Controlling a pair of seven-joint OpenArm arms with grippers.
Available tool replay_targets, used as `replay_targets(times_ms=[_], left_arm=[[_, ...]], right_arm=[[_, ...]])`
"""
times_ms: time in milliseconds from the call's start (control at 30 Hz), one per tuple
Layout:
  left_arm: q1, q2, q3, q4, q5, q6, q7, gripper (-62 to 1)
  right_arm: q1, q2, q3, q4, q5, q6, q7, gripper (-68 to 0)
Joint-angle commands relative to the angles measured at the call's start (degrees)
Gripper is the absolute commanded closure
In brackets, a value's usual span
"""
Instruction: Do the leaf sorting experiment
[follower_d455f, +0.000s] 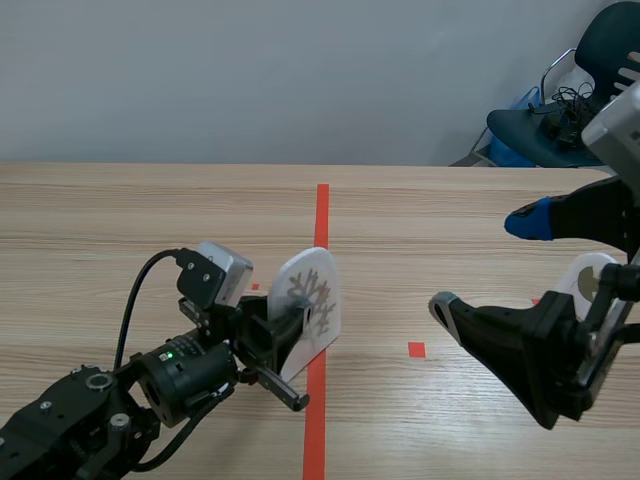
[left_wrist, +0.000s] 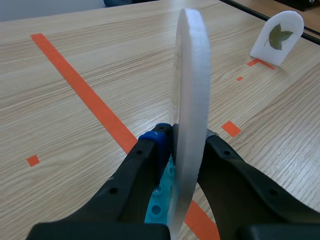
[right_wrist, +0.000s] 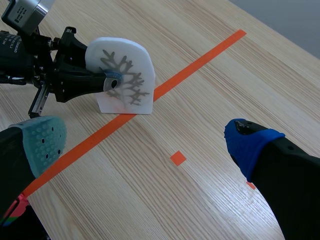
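A white arched plaque with a grey branching leaf (follower_d455f: 311, 298) stands upright at the long orange tape line. My left gripper (follower_d455f: 290, 335) is shut on its edge. In the left wrist view the plaque (left_wrist: 192, 100) shows edge-on, pressed between the two fingers of the left gripper (left_wrist: 182, 140). A second white plaque with a green lobed leaf (left_wrist: 276, 37) stands far off to the right, partly hidden behind my right arm in the scene view (follower_d455f: 590, 275). My right gripper (follower_d455f: 488, 262) hangs open above the table, holding nothing. The right wrist view shows the right gripper (right_wrist: 145, 142) open, with the grey-leaf plaque (right_wrist: 122, 75) ahead.
The long orange tape line (follower_d455f: 320, 230) runs down the table's middle, with small orange squares (follower_d455f: 416, 349) to its right. A dark chair with cables (follower_d455f: 565, 115) stands beyond the table's far right corner. Bare wood lies between the two plaques.
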Motion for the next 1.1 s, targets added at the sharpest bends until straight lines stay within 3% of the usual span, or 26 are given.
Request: replay_targets(times_ms=[0,233,433,633,800,933,1067], left_arm=[[-0.04,-0.31,-1.42,2.78,-0.63,-0.26,-0.76,-4.4],[0.46,-5.11,-9.31,11.02,-1.25,-0.96,-0.63,-4.4],[2.23,-10.14,-20.74,13.68,-8.22,-0.85,2.84,-4.4],[4.11,-14.32,-29.16,13.55,-8.55,4.61,4.28,-4.4],[3.91,-16.31,-30.51,9.73,-8.83,9.55,5.6,-4.4],[2.73,-16.57,-30.62,2.86,-15.69,10.4,5.11,-4.4],[1.99,-16.52,-30.62,-2.38,-16.5,10.34,1.53,-4.4]], right_arm=[[0.81,0.61,0.76,-0.15,0.66,-0.07,1.25,-67.9],[0.81,0.61,0.76,-0.15,0.68,-0.07,1.25,-67.9],[0.81,0.61,0.76,-0.15,0.68,-0.07,1.27,-67.9],[0.83,0.59,0.76,-0.15,0.68,-0.07,1.27,-67.9],[0.83,0.59,0.76,-0.15,0.7,-0.07,1.27,-67.9],[0.83,0.59,0.76,-0.15,0.7,-0.07,1.29,-67.9],[0.83,0.59,0.76,-0.15,0.7,-0.07,1.29,-67.9]])
